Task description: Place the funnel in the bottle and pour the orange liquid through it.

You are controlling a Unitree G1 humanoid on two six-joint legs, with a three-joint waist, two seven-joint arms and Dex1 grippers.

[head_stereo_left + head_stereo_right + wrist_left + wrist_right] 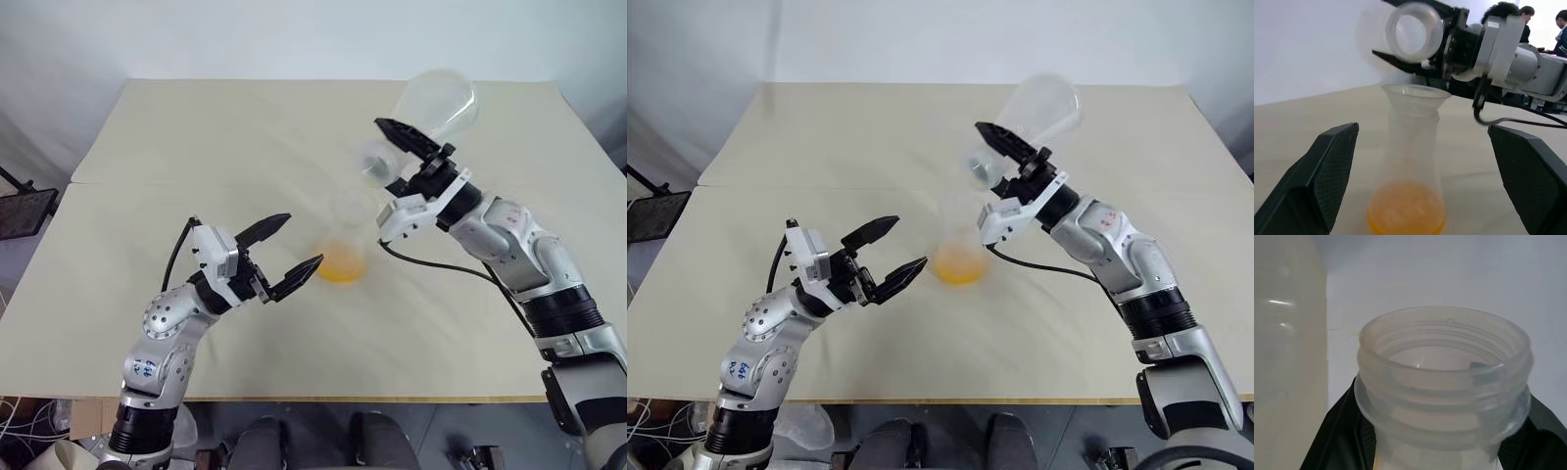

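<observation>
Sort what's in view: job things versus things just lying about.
Job: bottle; orange liquid inside it; tilted flask in the right gripper; open left gripper facing the bottle.
Not the job: table; people in the background.

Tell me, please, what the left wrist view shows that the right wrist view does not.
Left wrist view: the bottle standing on the table, orange liquid pooled at its bottom, between the open left gripper; people beyond the table. Right wrist view: the flask's threaded rim close up, black fingers clamped below it. Both: the clear flask held by the right gripper.
</observation>
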